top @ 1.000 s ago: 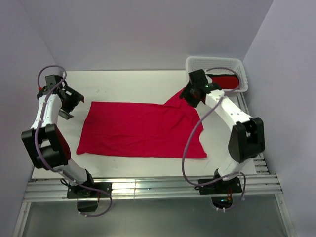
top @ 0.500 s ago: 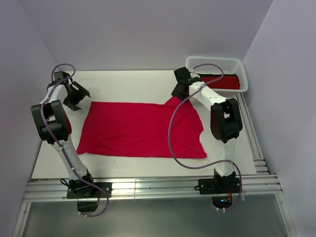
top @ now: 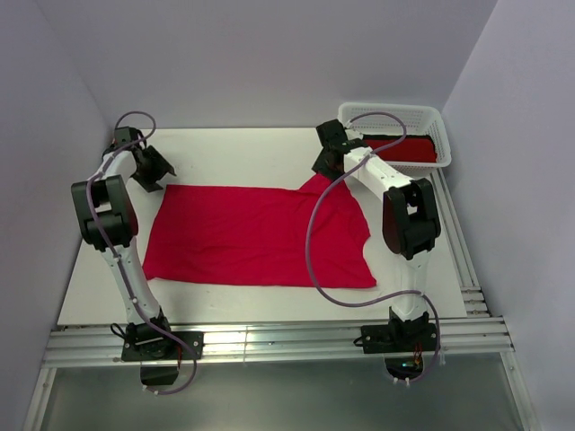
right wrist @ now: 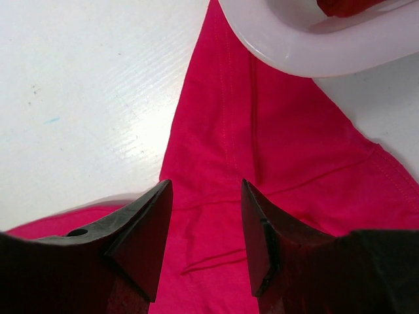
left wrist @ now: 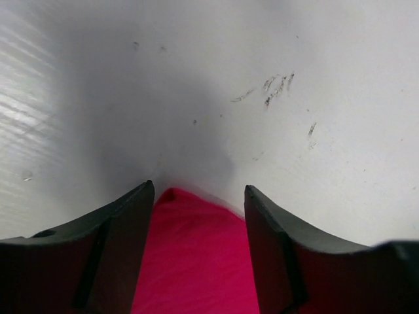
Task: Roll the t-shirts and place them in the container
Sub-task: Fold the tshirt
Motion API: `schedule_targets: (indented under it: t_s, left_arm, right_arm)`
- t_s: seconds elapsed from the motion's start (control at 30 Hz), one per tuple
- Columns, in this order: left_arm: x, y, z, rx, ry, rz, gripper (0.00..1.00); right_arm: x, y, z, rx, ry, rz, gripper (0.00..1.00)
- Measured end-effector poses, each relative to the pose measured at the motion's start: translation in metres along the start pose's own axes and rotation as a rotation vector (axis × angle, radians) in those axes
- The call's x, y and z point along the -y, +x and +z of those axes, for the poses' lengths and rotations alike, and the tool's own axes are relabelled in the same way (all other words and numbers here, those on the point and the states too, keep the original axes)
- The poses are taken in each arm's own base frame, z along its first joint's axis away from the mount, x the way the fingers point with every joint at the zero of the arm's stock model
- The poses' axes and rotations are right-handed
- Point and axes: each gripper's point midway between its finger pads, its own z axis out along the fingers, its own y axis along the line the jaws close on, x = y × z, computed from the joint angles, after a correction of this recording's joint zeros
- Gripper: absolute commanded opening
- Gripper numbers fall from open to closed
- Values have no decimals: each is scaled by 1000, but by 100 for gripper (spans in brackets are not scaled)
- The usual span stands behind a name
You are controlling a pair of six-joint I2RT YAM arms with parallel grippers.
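Up top in the overhead view, the crimson t-shirt (top: 260,235) lies spread flat across the middle of the white desk (top: 243,157), with one sleeve poking out toward the far right. The left end effector (top: 154,171) sits right at the shirt's far left corner, and the right end effector (top: 325,165) is over that sleeve, just beside the white basket (top: 395,111) in the far right corner. Inside the basket there's a deeper red roll (top: 415,151) with a black bundle (top: 406,140) tucked along its far side, though the arm and cable hide part of it. Moving to the left wrist cam, the left end effector (left wrist: 198,195) has its fingers (left wrist: 118,252) spread apart, released, and the pointed corner of the crimson t-shirt (left wrist: 196,261) lies between them on the scuffed desk (left wrist: 262,65); nothing is pinched as far as I can see. Over on the right wrist cam, the right end effector (right wrist: 205,186) is also released, jaws apart, hanging over the crimson t-shirt (right wrist: 275,144) where the sleeve seams run. The cloth looks flat under it, not clamped. The basket (right wrist: 314,52) rim curves across the top, resting over the sleeve tip, and a bit of the red roll (right wrist: 347,5) peeks in at the edge, with bare desk (right wrist: 78,78) off to the left.
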Motion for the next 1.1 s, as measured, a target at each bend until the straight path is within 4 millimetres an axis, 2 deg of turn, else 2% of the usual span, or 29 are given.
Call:
schedule_targets:
  t_s: [0.07, 0.17, 0.2, 0.27, 0.3, 0.47, 0.77, 1.0, 1.1]
  left_arm:
    - [4, 3, 1, 6, -8, 21, 55]
    - [7, 11, 4, 9, -43, 62, 35]
    - [9, 13, 4, 11, -51, 76, 23]
    - [9, 17, 5, 14, -74, 97, 12]
    - [9, 20, 6, 12, -88, 107, 0]
    - [1, 18, 7, 35, -162, 120, 0]
    - [-35, 1, -3, 102, -291, 72, 0]
    - [-69, -5, -18, 116, -358, 23, 0]
    - [-75, -5, -20, 116, -366, 15, 0]
  right_arm:
    - [0, 0, 0, 0, -1, 0, 53]
    - [0, 0, 0, -2, -1, 0, 53]
    - [0, 0, 0, -1, -1, 0, 53]
    - [0, 0, 0, -1, -1, 1, 53]
    - [0, 0, 0, -1, -1, 1, 53]
    - [0, -1, 0, -2, -5, 3, 53]
    - [-13, 1, -1, -24, -62, 4, 52]
    - [-45, -24, 10, 15, -112, -27, 52]
    - [-45, -24, 11, 13, -109, -44, 52]
